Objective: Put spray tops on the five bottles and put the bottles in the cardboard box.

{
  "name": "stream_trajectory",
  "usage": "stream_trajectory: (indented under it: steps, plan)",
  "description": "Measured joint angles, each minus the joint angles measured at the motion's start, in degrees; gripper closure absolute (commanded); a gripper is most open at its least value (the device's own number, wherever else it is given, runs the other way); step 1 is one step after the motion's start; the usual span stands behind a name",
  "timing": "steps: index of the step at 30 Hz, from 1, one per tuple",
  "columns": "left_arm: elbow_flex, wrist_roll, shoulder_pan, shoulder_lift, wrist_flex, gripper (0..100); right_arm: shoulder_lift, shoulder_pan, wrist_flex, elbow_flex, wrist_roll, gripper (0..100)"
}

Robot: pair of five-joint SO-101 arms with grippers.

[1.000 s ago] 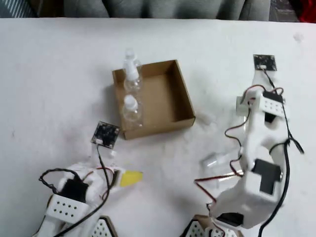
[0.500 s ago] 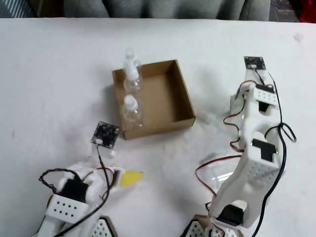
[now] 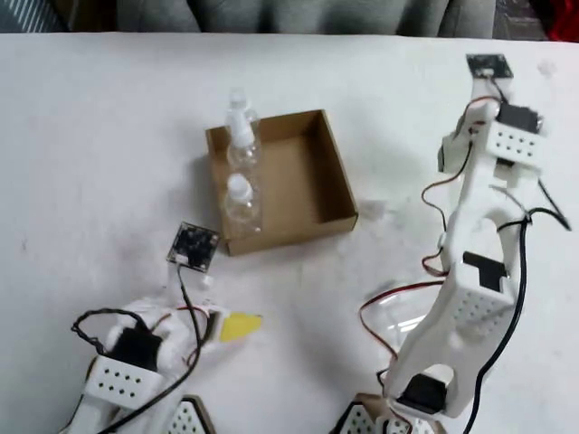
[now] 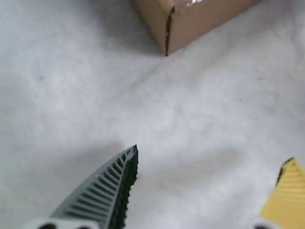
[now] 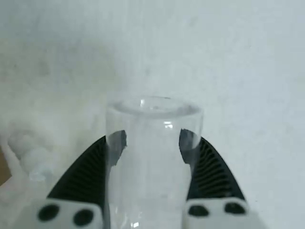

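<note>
- Right white arm [image 3: 479, 208] has stretched out toward the far right of the white table [image 3: 109, 136] over the last second. Its wrist now sits farther from its base and a bit farther from the box.
- Left tool [image 4: 211, 155]: no shift across the frames. It is parked low near the table's near-left edge with its grey and yellow fingers spread wide and nothing between them.
- Shallow brown cardboard box [image 3: 342, 172]: same spot, mid-table, just beyond the left tool.
- Three clear plastic bottles with white spray tops lie along the box's left wall. The far bottle [image 3: 242, 143] has its top poking past the far rim. The near bottle [image 3: 241, 204] lies fully inside. None has moved.
- Faint clear shape [image 3: 400, 315] on the table under the right arm: maybe another bottle, can't tell.
- Right tool [image 5: 151, 138]: clamped on a clear cylindrical bottle [image 5: 152, 114], dark fingers on both sides of it, round end pointing away. Can't tell whether a top is fitted.
- Judgement: three of five are boxed and a fourth is in hand. The reach goes away from the box, so this looks like a carry or reposition, not a drop-in yet. That bottle probably needs a spray top first.
</note>
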State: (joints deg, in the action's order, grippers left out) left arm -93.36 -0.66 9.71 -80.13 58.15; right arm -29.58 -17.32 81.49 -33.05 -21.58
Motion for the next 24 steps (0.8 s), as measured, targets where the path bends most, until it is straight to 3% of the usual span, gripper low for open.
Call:
stream_trajectory:
  steps: [6,11,19,24]
  plan:
    - [0.0,0.0,0.0,0.0,0.0,59,0.0,-0.1,14.6,-12.3,-4.6,98.1]
    - [0.0,0.0,0.0,0.0,0.0,59,3.2,-1.9,15.8,-11.2,-11.6,98.1]
    - [0.0,0.2,0.0,0.0,0.0,59,19.3,-2.5,15.8,12.8,-43.8,98.1]
    - [0.0,0.2,0.0,0.0,0.0,59,29.1,-8.6,15.8,30.6,-71.6,98.1]
